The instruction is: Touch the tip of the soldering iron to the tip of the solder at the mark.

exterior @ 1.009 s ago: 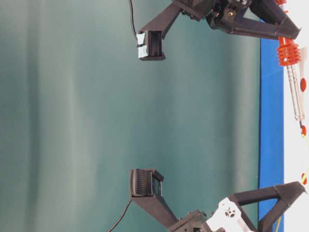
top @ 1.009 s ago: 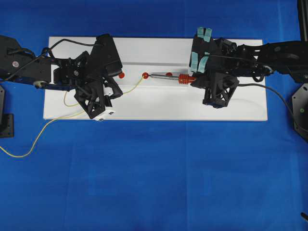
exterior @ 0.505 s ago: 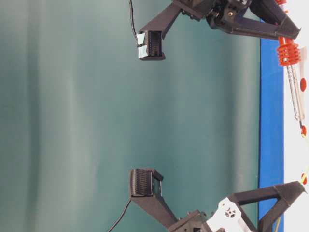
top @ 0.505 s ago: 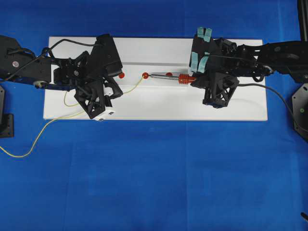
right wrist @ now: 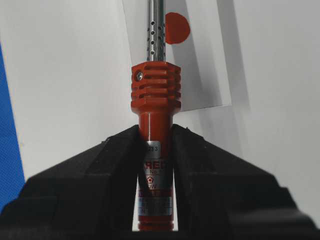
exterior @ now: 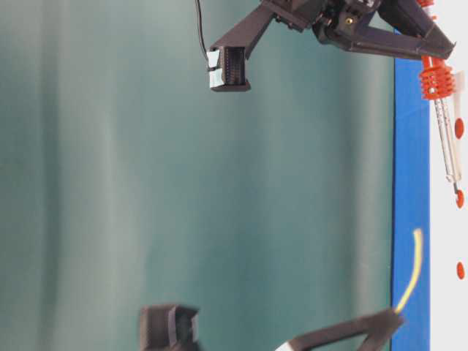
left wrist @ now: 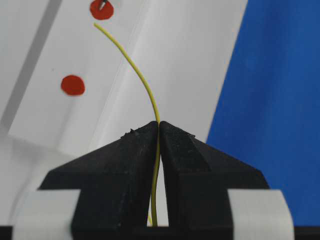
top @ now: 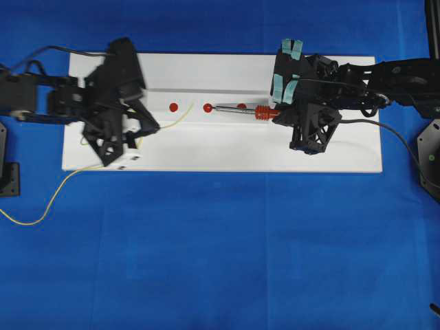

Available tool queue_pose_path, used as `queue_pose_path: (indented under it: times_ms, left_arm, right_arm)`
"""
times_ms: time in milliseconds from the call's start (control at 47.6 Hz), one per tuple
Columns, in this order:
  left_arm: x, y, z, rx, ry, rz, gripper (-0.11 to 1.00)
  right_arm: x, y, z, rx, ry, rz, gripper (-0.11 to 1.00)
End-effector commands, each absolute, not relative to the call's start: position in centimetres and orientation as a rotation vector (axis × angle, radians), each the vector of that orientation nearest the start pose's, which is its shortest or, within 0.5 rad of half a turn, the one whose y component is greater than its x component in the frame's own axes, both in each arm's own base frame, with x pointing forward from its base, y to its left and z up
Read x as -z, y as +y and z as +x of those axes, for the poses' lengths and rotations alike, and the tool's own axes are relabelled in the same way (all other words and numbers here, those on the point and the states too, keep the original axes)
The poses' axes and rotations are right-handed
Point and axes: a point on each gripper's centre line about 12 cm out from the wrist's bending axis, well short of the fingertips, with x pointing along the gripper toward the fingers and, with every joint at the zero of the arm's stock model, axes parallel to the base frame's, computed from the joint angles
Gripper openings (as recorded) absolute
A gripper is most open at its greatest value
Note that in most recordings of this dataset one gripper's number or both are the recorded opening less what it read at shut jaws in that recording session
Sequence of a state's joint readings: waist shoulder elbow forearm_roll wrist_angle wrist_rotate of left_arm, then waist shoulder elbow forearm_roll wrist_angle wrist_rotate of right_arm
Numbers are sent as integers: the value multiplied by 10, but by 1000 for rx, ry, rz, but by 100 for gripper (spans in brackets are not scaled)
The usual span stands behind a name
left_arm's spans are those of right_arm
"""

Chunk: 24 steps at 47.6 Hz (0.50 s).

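Note:
The soldering iron (top: 240, 108), with a red-orange handle and silver shaft, lies level over the white board (top: 227, 148). Its fine tip sits at the middle red mark (top: 207, 107). My right gripper (top: 276, 115) is shut on the handle (right wrist: 155, 95). To the left, my left gripper (top: 152, 128) is shut on the yellow solder (left wrist: 135, 67). The solder's free end (top: 191, 106) lies between the left mark (top: 173, 106) and the middle mark, apart from the iron's tip. In the table-level view the solder (exterior: 411, 274) rises off the board.
A third red mark (top: 241, 106) lies under the iron's shaft. The solder's slack trails off the board's left front edge onto the blue cloth (top: 220, 240). The iron's black cord (top: 399, 137) runs off to the right.
My left arm has pulled back to the left and lifted, taking the solder's tip away from the middle mark and the iron's tip. The right arm and the iron have stayed still.

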<state>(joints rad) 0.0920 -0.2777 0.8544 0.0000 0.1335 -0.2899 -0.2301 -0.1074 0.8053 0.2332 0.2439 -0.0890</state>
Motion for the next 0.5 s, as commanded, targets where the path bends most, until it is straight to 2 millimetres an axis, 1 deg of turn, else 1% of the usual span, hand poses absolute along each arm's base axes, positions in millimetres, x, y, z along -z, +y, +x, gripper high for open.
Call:
queue_pose_path:
  times_ms: [0,84,210,315,484]
  left_arm:
    - [-209,27,306,-184,659,-309,3]
    - [-214,26,295,-186,673,-313,3]
    - [-216,25,284,-188,671,-316,3]
    - [-216,25,282,-187,668,-317,3]
    - [-216,25,284,-185,664,-310,3]
  right_arm:
    - [-154,-70,326,226,881,258,6]
    - [-154,-70,326,227,881,258,6]
    - [-154,-70,326,227,881,257,6]
    - [-154,-70,326,227,876,256,6]
    - [-155,-70,325,227,876,258,6]
